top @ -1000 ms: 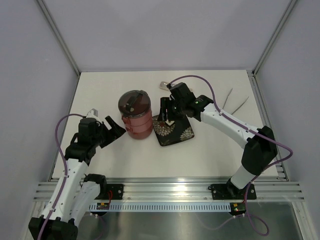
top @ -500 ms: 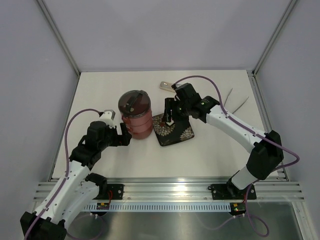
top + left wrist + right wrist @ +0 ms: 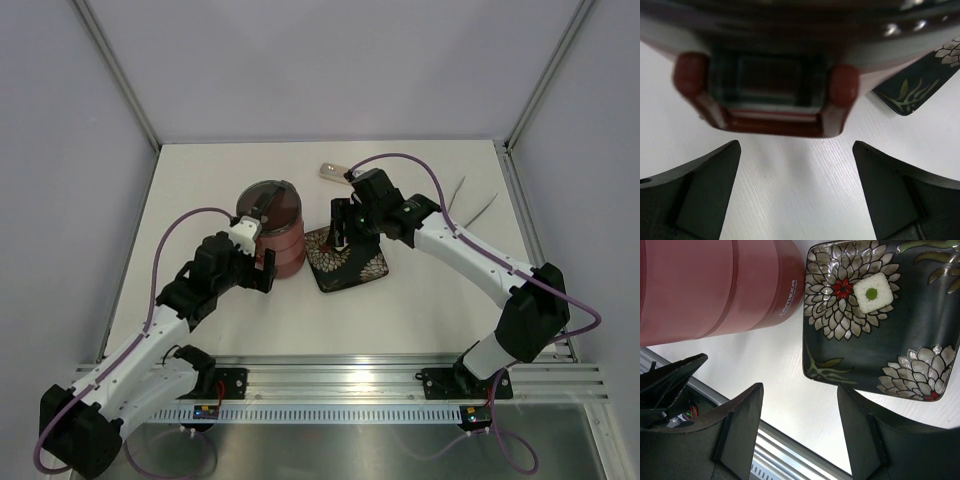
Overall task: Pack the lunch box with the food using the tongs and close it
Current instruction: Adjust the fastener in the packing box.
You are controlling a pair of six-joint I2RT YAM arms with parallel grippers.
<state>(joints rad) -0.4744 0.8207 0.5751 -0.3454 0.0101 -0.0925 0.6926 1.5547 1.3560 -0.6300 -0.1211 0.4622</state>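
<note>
Left gripper (image 3: 262,268) has swung in from the left, jaws wide and empty at the clasp (image 3: 772,95) of the stacked, lidded lunch box (image 3: 272,228) beside the plate (image 3: 352,265), right gripper (image 3: 800,405) open above: opening stage, I'd say, needing a square pinch.

White table (image 3: 200,190), pale lilac walls (image 3: 330,60)

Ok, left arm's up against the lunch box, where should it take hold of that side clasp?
Take the clasp across its two red side bars, coming in level from the near-left of the lunch box, where the open left gripper faces it. The clasp stands proud of the round wall as a narrow box frame, so it likely fits between the fingers.
</note>
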